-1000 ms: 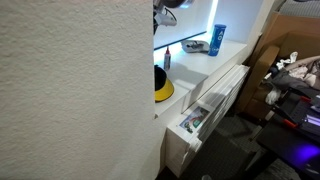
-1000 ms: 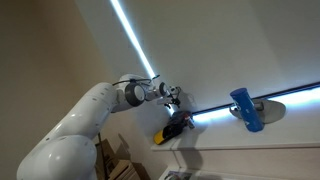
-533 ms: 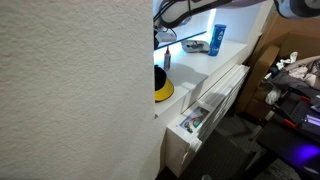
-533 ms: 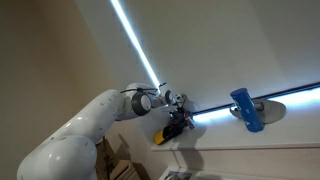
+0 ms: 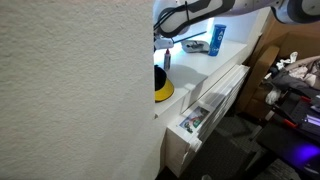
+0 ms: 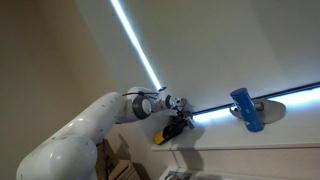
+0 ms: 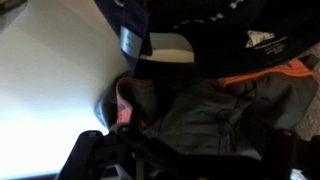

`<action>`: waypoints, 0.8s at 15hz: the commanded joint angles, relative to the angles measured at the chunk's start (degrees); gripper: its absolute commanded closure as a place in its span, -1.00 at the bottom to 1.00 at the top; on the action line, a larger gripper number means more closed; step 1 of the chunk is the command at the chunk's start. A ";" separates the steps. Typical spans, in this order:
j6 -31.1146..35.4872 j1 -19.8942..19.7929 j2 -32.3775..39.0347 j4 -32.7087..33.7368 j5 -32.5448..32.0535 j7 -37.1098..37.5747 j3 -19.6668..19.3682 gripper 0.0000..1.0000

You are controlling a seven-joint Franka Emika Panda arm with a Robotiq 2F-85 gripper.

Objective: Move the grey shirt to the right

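Note:
In the wrist view a crumpled grey shirt (image 7: 205, 118) fills the middle, lying among other clothes. My gripper (image 7: 160, 165) shows only as dark shapes along the bottom edge, right over the shirt. The jaws are wide open. In both exterior views the arm reaches toward the white shelf, with the gripper (image 5: 163, 30) (image 6: 176, 102) low over it. The shirt shows as a dark heap by the bottle in one exterior view.
A dark navy garment with white print (image 7: 215, 25) and an orange garment edge (image 7: 268, 72) lie beside the shirt. A blue can (image 5: 216, 38) (image 6: 246, 108), a small bottle (image 5: 167, 58) and a yellow-and-black object (image 5: 162, 90) (image 6: 172, 130) stand on the shelf. A white wall (image 5: 70, 90) blocks one side.
The arm has swung into view and moved down toward the shelf. The shelf objects have not moved.

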 commanded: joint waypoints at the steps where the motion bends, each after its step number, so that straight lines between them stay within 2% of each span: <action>1: 3.23 0.62 1.29 -1.07 0.26 -0.77 0.90 -1.00; 8: 16.43 3.27 2.12 -3.00 -2.06 1.22 -2.20 -1.00; 9: 15.88 3.31 2.72 -1.39 -1.97 0.85 -2.28 -0.50; 10: 15.90 3.36 2.64 -1.52 -1.86 1.16 -2.63 -0.47; 12: 15.03 3.12 2.36 -1.35 -1.54 1.00 -2.74 -0.18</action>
